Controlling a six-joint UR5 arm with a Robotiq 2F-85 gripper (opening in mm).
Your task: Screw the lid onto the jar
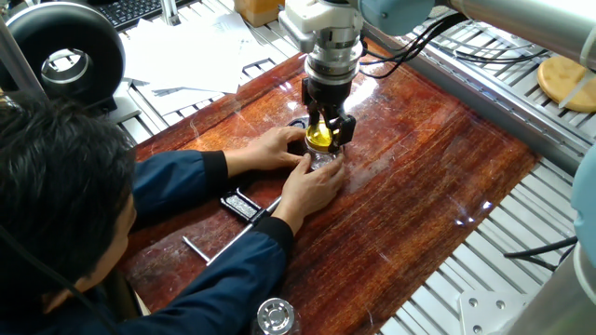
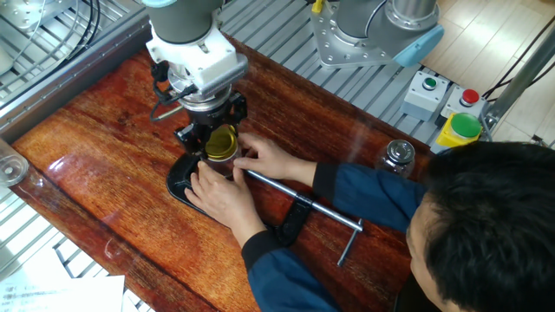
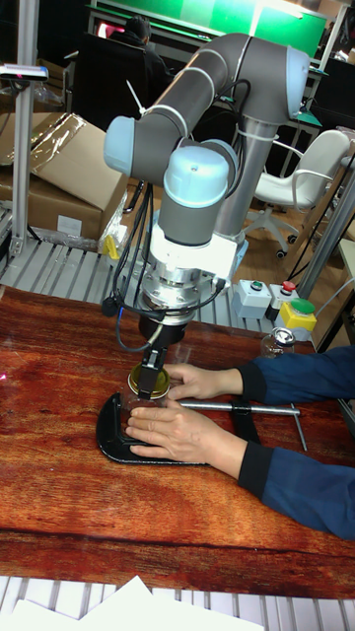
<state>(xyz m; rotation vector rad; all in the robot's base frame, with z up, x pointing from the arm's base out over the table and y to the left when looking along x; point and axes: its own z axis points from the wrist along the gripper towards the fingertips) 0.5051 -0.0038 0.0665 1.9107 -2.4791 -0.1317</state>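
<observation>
The lid [image 1: 320,138] sits at the frame's centre-top, clamped between the fingers of the gripper [image 1: 322,140] atop the jar [image 1: 325,158]. A person's hands [image 2: 227,185] cup the jar on the wooden table [image 1: 428,158].

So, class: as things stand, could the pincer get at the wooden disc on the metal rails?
Probably not: the pincer is shut on the lid over the jar, and the disc lies far off at the edge.
</observation>
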